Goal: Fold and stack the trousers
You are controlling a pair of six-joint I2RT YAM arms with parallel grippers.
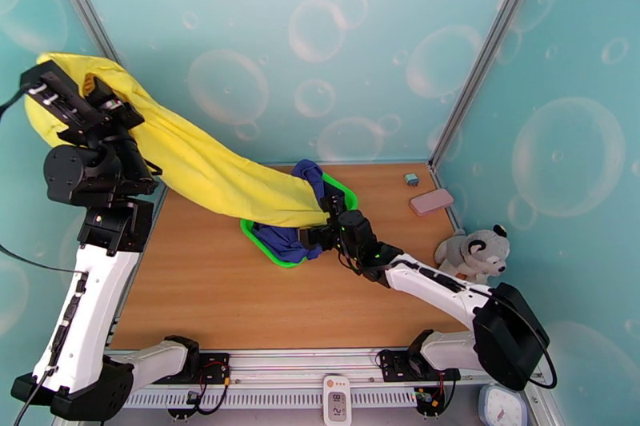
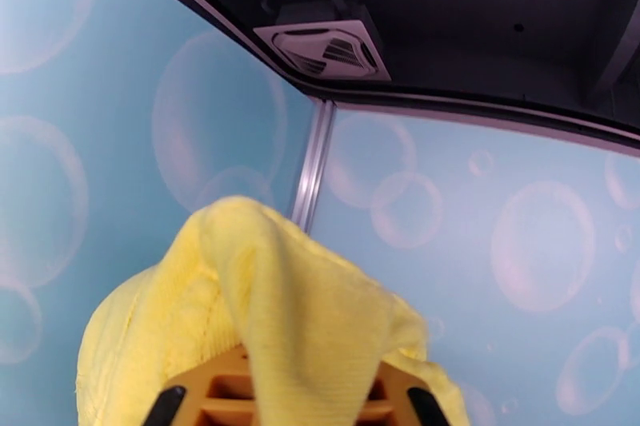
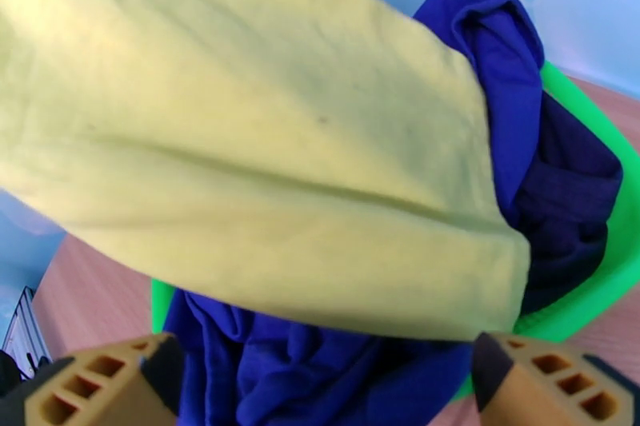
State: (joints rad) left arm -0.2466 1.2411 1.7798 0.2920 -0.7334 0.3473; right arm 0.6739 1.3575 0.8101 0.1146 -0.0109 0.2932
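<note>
From above, I count one pair of yellow trousers (image 1: pixel 216 164), strung in a long band from my left end effector (image 1: pixel 60 96), raised high at the left wall, down to one green basket (image 1: pixel 264 245) near the middle of the tabletop (image 1: pixel 208 292). The low end of the trousers rests on blue cloth (image 1: pixel 284 242) heaped in that basket. My right end effector (image 1: pixel 318 237) sits at the basket's near right edge. Three loose items lie to the right: one grey plush dog (image 1: pixel 476 252), one pink block (image 1: pixel 432 201) and one small cube (image 1: pixel 411 179).

At the left wrist, the left end effector (image 2: pixel 296 400) is closed almost fully, pinching a fold of the trousers (image 2: pixel 304 316), which drape over both fingers.

At the right wrist, the right end effector (image 3: pixel 320 388) stands wide open and grips nothing, its two fingertips (image 3: pixel 104 380) spread before the basket (image 3: pixel 592 284). The trousers (image 3: pixel 240 140) lie across the blue cloth (image 3: pixel 496 44).
</note>
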